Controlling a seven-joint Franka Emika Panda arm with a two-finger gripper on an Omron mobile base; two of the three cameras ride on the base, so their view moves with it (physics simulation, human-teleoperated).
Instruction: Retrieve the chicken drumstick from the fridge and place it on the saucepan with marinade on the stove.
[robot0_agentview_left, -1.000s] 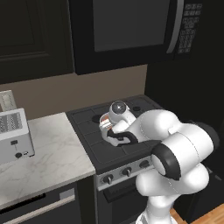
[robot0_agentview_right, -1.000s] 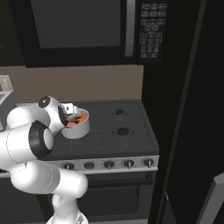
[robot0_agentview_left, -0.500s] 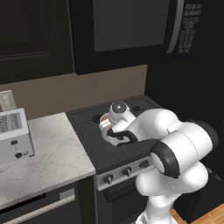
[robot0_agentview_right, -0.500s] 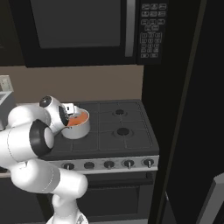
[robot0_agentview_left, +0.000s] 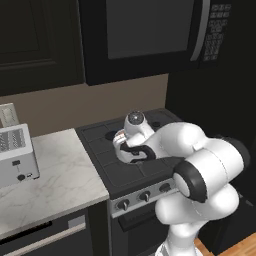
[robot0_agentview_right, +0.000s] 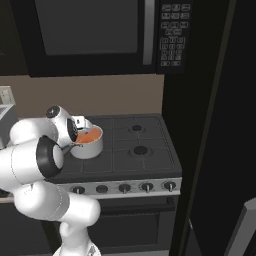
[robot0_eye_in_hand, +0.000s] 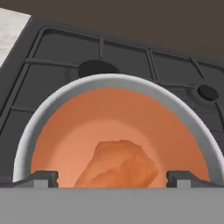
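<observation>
The saucepan with marinade (robot0_eye_in_hand: 113, 87) stands on the stove (robot0_eye_in_hand: 57, 52), a steel pot full of orange-red liquid. The golden-brown chicken drumstick (robot0_eye_in_hand: 118, 166) lies in that liquid. My gripper (robot0_eye_in_hand: 112, 178) hangs right over it, open, with a fingertip on each side of the meat and a gap between each tip and the meat. From the right base the saucepan (robot0_agentview_right: 88, 144) sits at the front left of the stove (robot0_agentview_right: 145, 160), with my hand at its left rim. In the left base view the arm covers most of the pan. The black fridge (robot0_agentview_right: 215, 125) rises right of the stove.
A black microwave (robot0_agentview_right: 100, 30) hangs above the range. A row of knobs (robot0_agentview_right: 125, 187) lines the stove's front edge. Left of the stove (robot0_agentview_left: 100, 150) is a marble counter (robot0_agentview_left: 55, 185) with a silver toaster (robot0_agentview_left: 12, 155) on it.
</observation>
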